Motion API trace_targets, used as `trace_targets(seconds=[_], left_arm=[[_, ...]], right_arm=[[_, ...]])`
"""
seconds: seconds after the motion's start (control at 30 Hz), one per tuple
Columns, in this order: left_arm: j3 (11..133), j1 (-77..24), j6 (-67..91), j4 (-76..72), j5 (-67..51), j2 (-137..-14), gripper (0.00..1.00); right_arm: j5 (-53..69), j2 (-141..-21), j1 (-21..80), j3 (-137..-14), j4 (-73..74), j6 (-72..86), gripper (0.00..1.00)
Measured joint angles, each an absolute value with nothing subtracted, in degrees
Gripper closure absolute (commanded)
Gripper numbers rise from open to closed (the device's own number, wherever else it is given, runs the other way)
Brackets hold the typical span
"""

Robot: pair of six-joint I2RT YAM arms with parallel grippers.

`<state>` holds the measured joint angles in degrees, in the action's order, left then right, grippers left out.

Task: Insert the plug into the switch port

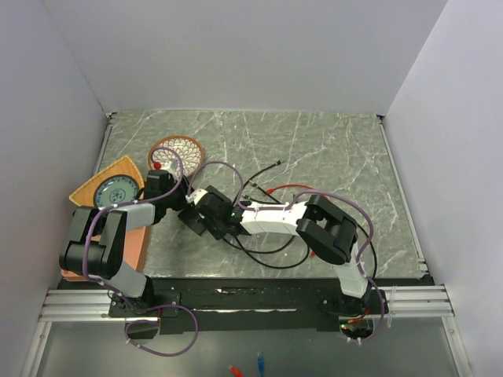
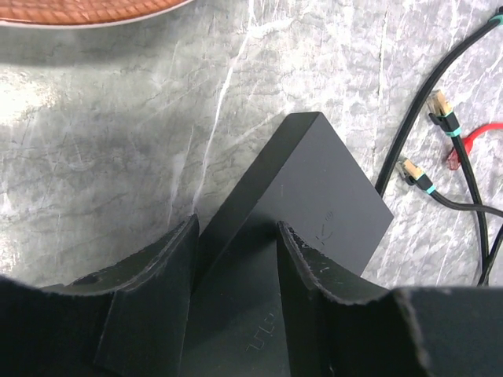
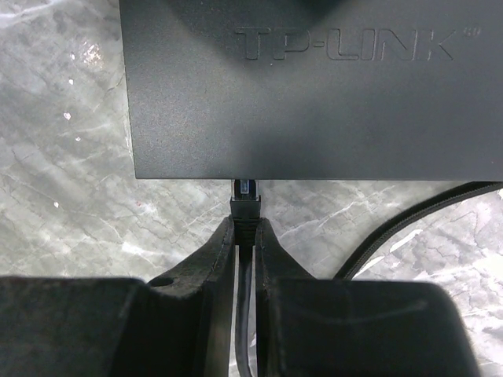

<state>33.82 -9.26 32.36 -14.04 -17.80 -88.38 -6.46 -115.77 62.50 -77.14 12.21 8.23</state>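
We've got the switch (image 2: 314, 188) on the counter (image 1: 330, 149) betw. both arms, L jaws straddling one end, prob. to steady it (can't tell if they pinch it yet), R jaws clamped on the plug (image 3: 244, 203), tip at the switch's edge, lined up to push in

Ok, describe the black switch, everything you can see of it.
The switch is a flat matte-black rectangular box, plastic by its look, with TP-LINK embossed on top. It lies flat on the marble-look table. The left claw straddles one end; whether it presses is unclear. The plug, pinched in the right claw, meets one long edge; the sockets are hidden.
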Motion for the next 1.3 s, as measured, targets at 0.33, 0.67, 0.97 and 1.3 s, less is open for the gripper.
trace_targets(seconds=[0.33, 0.67, 0.97, 1.3], left_arm=[[33.9, -11.6, 33.5, -14.3, -13.9, -87.3, 0.46], [37.3, -13.0, 33.7, -4.4, -10.4, -85.5, 0.26], [39.8, -13.4, 34.3, 3.1, -9.7, -85.3, 0.12], [43.9, -12.9, 34.1, 12.0, -8.9, -83.9, 0.05]], right_arm=[[-4.3, -116.8, 61.8, -79.6, 15.9, 7.8, 1.00], [-1.9, -115.6, 61.1, -77.3, 13.6, 6.7, 0.94], [-1.1, -114.2, 60.9, -75.9, 13.9, 8.1, 0.68], [-4.1, -109.0, 60.2, -74.6, 16.0, 9.6, 0.32]])
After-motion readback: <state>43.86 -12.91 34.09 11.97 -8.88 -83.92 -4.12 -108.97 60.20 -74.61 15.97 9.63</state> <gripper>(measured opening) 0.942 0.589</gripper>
